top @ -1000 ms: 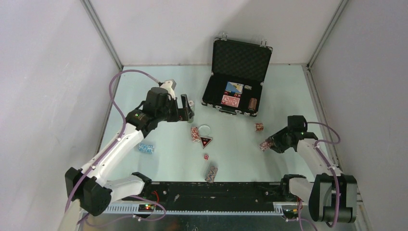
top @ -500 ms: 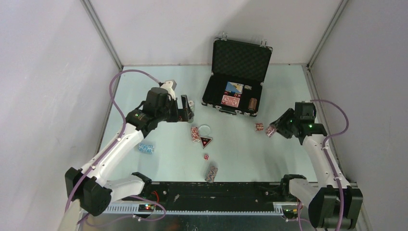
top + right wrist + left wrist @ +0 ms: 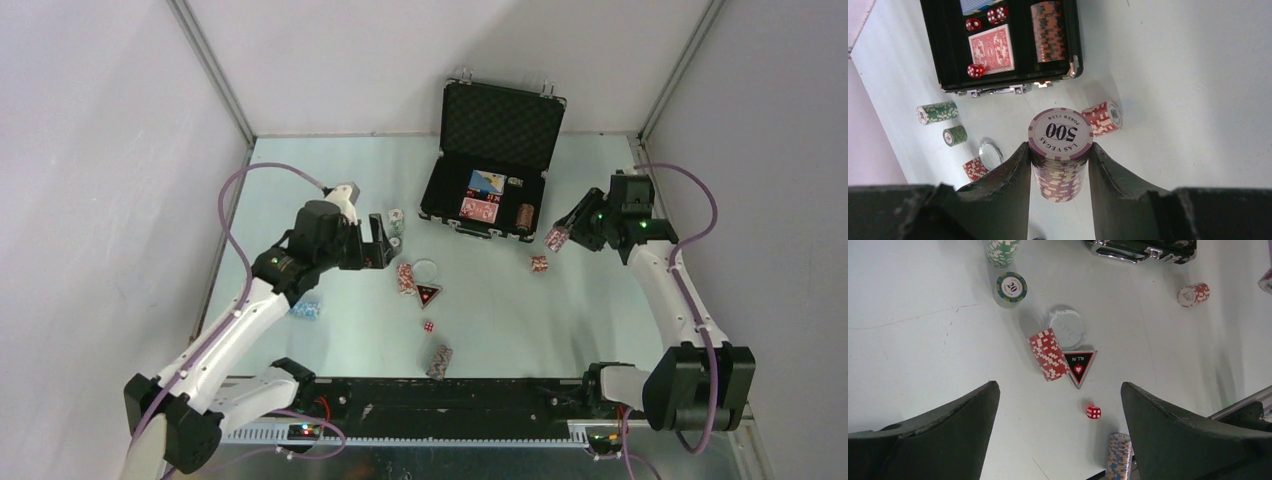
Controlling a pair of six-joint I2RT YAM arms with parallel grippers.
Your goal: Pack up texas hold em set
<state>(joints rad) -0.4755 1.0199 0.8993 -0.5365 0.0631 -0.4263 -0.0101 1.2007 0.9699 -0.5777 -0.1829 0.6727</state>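
The black briefcase (image 3: pixel 495 130) stands open at the back, holding two card decks, red dice and a brown chip stack (image 3: pixel 1049 30). My right gripper (image 3: pixel 560 238) is shut on a purple chip stack (image 3: pixel 1060 150) and holds it above the table, just right of the case's front corner. My left gripper (image 3: pixel 385 240) is open and empty, above the table left of a red chip stack (image 3: pixel 1049 355), a triangular dealer token (image 3: pixel 1079 365), a clear round token (image 3: pixel 1068 330) and a red die (image 3: pixel 1093 412).
Two green chip stacks (image 3: pixel 1010 287) lie near the left gripper. A small red stack (image 3: pixel 539 264) lies right of centre, a blue-orange stack (image 3: pixel 439 361) near the front rail, and a blue stack (image 3: pixel 305 308) at the left. Walls enclose the table.
My right gripper has lifted the purple chip stack and carried it back toward the case. My left gripper has drawn back a little toward the near left.
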